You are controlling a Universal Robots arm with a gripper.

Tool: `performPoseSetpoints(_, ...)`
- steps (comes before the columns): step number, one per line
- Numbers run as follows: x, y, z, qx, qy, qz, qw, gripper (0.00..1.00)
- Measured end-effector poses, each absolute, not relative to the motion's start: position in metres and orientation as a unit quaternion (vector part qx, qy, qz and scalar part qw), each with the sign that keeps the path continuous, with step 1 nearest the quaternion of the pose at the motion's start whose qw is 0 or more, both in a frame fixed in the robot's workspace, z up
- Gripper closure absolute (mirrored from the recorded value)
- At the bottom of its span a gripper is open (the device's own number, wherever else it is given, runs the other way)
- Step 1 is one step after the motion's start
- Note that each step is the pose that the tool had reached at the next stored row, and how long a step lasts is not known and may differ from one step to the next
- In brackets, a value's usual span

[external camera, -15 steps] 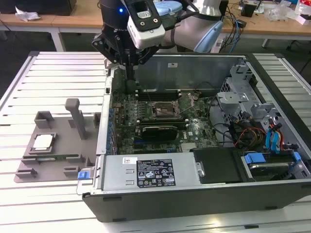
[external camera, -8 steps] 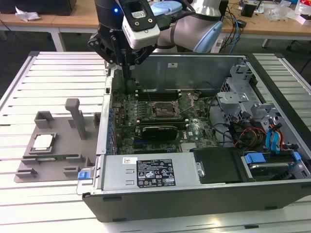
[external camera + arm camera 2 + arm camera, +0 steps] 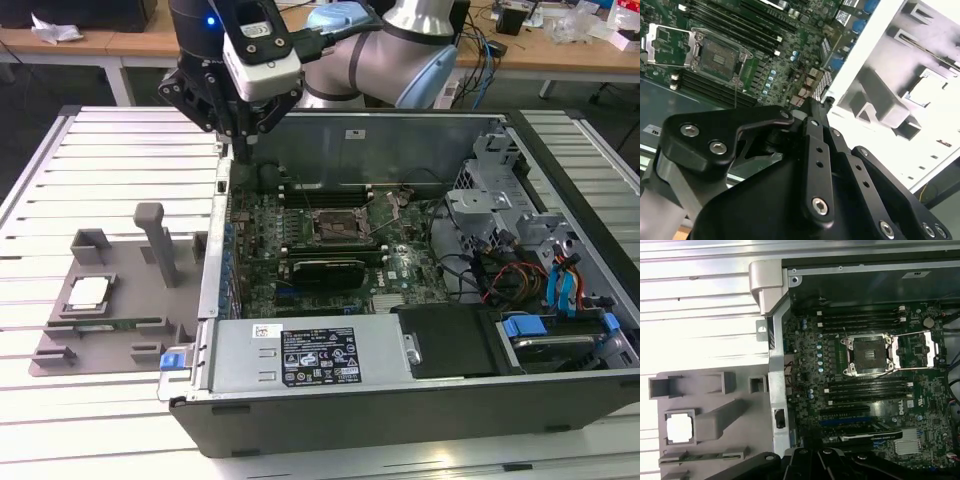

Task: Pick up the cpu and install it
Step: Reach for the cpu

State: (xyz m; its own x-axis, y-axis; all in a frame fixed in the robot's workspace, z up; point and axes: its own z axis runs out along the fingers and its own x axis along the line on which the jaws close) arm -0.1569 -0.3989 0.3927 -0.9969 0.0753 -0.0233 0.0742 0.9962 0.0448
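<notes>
The work stands at its very first step, as I judge it: the cpu (image 3: 88,292) is not yet picked up. It lies flat, silver side up, in a pocket of the grey holder (image 3: 140,300). The holder sits on the surface (image 3: 60,170) just beside the case (image 3: 400,400), toward the surface's edge at the exterior view's left. The first wrist view shows the cpu (image 3: 680,429) in that same pocket. The claw (image 3: 241,150) hangs over the far corner of the case wall that faces the holder, well apart from the cpu and higher than it. In the second wrist view the claw (image 3: 807,105) looks narrow, its two sides meeting at one tip, and it holds nothing. Inside the case the socket (image 3: 335,228) is open, its bracket (image 3: 915,349) is swung aside, and I see no chip in it. Taking the cpu calls, in my judgement, for a claw opened wider than the chip and brought across from the case to the holder. It must then come straight down on the chip's edges, because the pocket walls stand close around it. The surface is made of pale metal slats, and the case covers its middle and the part at the exterior view's right. Behind it there is a wooden surface (image 3: 560,60) with cables and small things, and a dark floor.
</notes>
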Motion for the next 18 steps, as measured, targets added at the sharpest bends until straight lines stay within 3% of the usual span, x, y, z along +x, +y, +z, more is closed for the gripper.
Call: performPoseSetpoints(18, -0.205, -0.399, 0.392, 0.037, 0.999, 0.022, 0.012, 0.89)
